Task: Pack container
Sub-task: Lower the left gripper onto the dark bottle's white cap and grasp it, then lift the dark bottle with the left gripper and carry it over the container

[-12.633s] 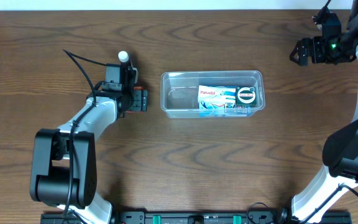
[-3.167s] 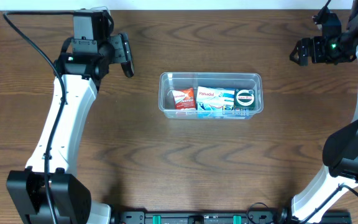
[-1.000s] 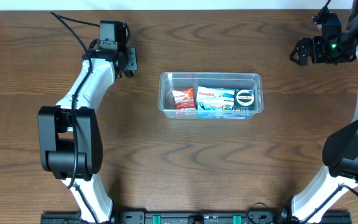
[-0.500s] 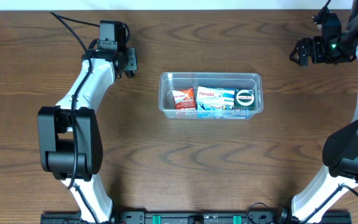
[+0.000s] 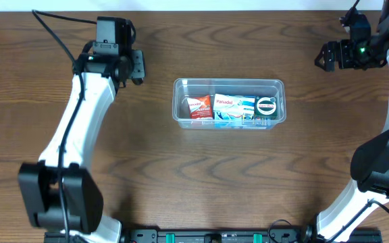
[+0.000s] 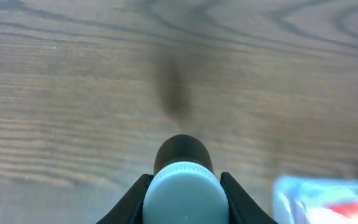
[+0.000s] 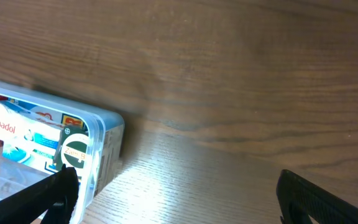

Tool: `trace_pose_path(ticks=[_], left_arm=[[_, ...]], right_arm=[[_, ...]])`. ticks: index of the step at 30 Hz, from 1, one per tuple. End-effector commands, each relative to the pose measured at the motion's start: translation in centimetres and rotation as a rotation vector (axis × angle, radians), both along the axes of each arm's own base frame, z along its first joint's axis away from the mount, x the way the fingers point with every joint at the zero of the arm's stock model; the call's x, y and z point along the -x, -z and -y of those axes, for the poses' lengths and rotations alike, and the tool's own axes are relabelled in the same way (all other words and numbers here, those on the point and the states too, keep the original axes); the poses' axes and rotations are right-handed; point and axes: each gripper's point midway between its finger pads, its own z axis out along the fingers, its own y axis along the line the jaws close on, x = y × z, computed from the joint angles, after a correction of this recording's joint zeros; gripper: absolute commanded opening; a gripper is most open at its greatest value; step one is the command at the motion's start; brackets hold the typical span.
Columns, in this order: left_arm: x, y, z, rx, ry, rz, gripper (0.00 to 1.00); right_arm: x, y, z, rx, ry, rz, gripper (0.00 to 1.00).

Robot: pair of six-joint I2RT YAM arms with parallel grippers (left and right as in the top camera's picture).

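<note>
The clear container lies at table centre, holding a red box, a Panadol box and a green box with a round white label. My left gripper hovers left of it. In the left wrist view it is shut on a dark bottle's white cap, with a finger pressed on each side. The bottle's dark end shows from under the gripper in the overhead view. A container corner shows blurred at that view's lower right. My right gripper hangs open at the far right, with the container end to its left.
The table is dark wood grain. Its far edge meets a white strip at the back. The right arm's base stands at the front right, and the left arm's base at the front left.
The left arm has lifted and stretched out, and its gripper has shifted slightly left with the bottle. The right arm and the container have not moved.
</note>
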Motion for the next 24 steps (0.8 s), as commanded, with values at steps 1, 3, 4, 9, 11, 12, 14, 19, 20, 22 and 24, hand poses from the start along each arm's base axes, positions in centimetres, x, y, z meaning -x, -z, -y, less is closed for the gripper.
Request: trace_pose_path(ticks=[1,3,4,9,11,12,14,19,20,22,24], left_arm=[[1.2,-2.9,1.7,0.005,0.034,0.047,0.29],[2.1,-3.9,2.7,0.008,0.060,0.056,0.29],[2.7,-4.4,3.3,0.010,0.075,0.061,0.29],[4.6,-6.0,5.7,0.033,0.115,0.071,0.29],[5.5,-6.0,6.4,0.046,0.115,0.052,0.29],[6.0,-5.8,6.7,0.047,0.121,0.035,0.29],[6.9,-5.2,7.2,0.043,0.132,-0.003,0.29],[8.3,-4.7,9.1,0.049,0.163,-0.042,0.29],[8.5,-4.7,9.6,0.049,0.177,-0.043,0.29],[8.9,-4.7,10.5,0.048,0.202,-0.043,0.29],[9.2,-4.7,11.2,0.048,0.223,-0.044,0.29]], right_arm=[[-0.2,-0.6,0.3,-0.004,0.019,0.014,0.99],[-0.2,-0.6,0.3,-0.004,0.018,0.014,0.99],[-0.2,-0.6,0.3,-0.004,0.018,0.014,0.99],[-0.2,-0.6,0.3,-0.004,0.019,0.014,0.99],[-0.2,-0.6,0.3,-0.004,0.019,0.014,0.99],[-0.2,-0.6,0.3,-0.004,0.019,0.014,0.99],[-0.2,-0.6,0.3,-0.004,0.019,0.014,0.99],[-0.2,-0.6,0.3,-0.004,0.019,0.014,0.99],[-0.2,-0.6,0.3,-0.004,0.019,0.014,0.99],[-0.2,-0.6,0.3,-0.004,0.019,0.014,0.99],[-0.2,-0.6,0.3,-0.004,0.019,0.014,0.99]])
